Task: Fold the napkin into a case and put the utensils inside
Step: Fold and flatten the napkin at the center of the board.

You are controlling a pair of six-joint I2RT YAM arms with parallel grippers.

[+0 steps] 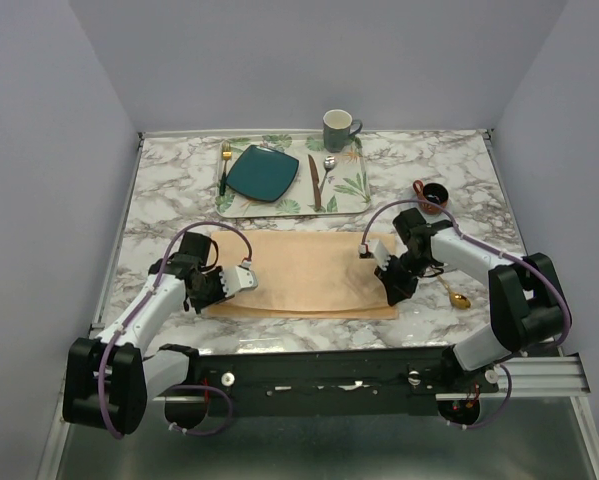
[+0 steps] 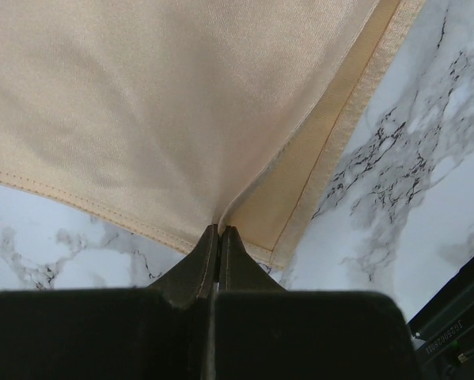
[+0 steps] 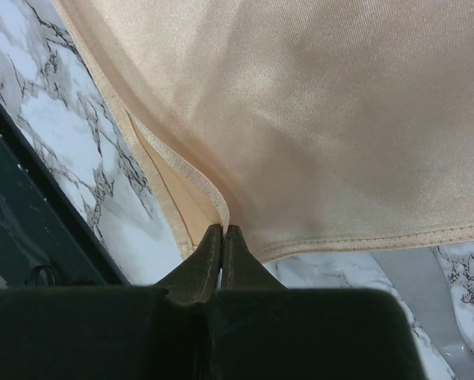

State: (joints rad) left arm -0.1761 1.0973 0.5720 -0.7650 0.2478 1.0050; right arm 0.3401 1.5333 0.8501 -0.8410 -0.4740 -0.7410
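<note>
Folding is under way but far from finished. Seen from above, the peach napkin lies on the marble table as a wide rectangle close to the arms, apparently doubled over once. The left gripper is clenched on the hem near the near left corner. The right gripper is clamped the same way near the near right corner, so I'd judge that first fold is still in hand. No case exists yet and nothing is tucked inside. The gold spoon lies on the marble just right of the cloth, beside the right arm, and I can't pick out the silver knife from up here. The leaf-patterned tray with its teal plate sits well back.

Wrist views add what the overhead one hides (the arms cover both corners): fingers pressed tight on the top layer alone, with a second hemmed layer lying flat beneath. The right wrist view also catches a flat grey strip on the marble past the cloth's edge. It may be the knife, though I can't say. Only the overhead view shows spoon and tray.
</note>
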